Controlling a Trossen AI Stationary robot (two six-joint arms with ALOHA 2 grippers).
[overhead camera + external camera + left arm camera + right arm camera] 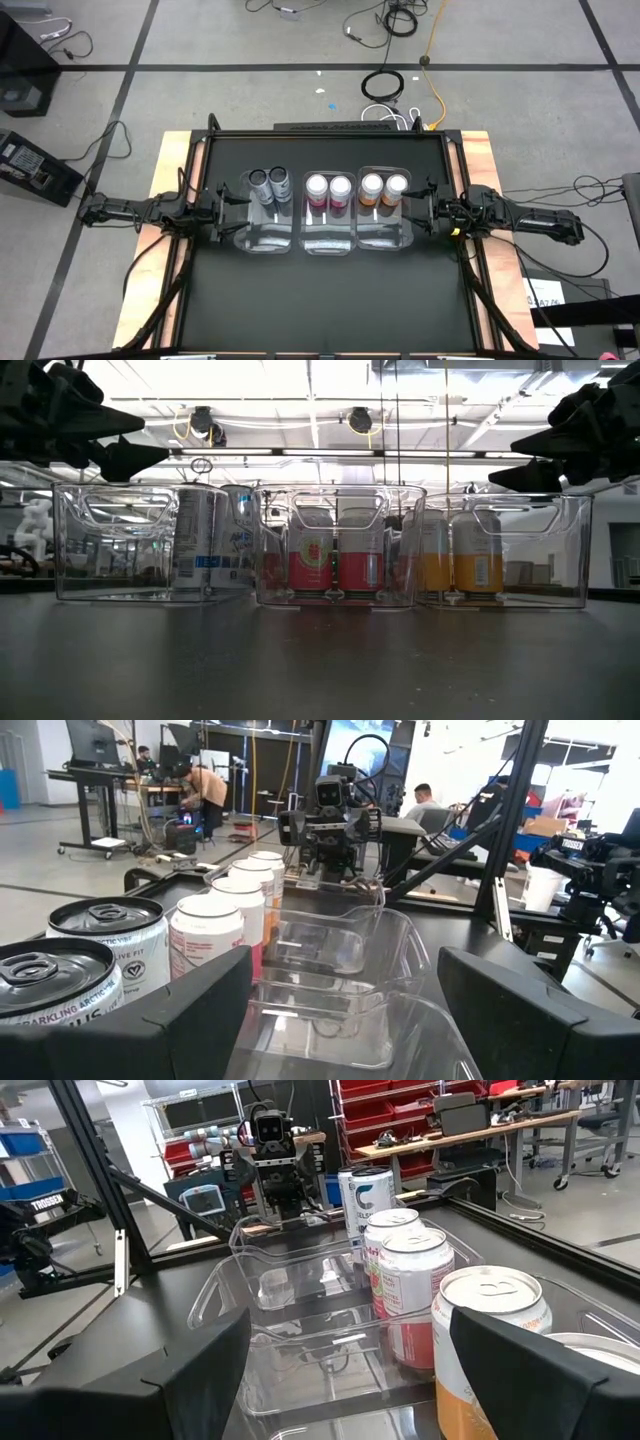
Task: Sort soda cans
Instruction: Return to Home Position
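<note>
Three bins (327,240) hold grey cans (269,184) left, pink cans (329,189) middle, orange cans (384,187) right. The left gripper (228,203) and right gripper (428,205) flank them, both released, empty.

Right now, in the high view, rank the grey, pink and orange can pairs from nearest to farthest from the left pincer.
Measured from the left pincer, which is open at the left edge of the row:
1. Grey cans, left end of the row.
2. Pink cans, middle.
3. Orange cans, right end.
</note>
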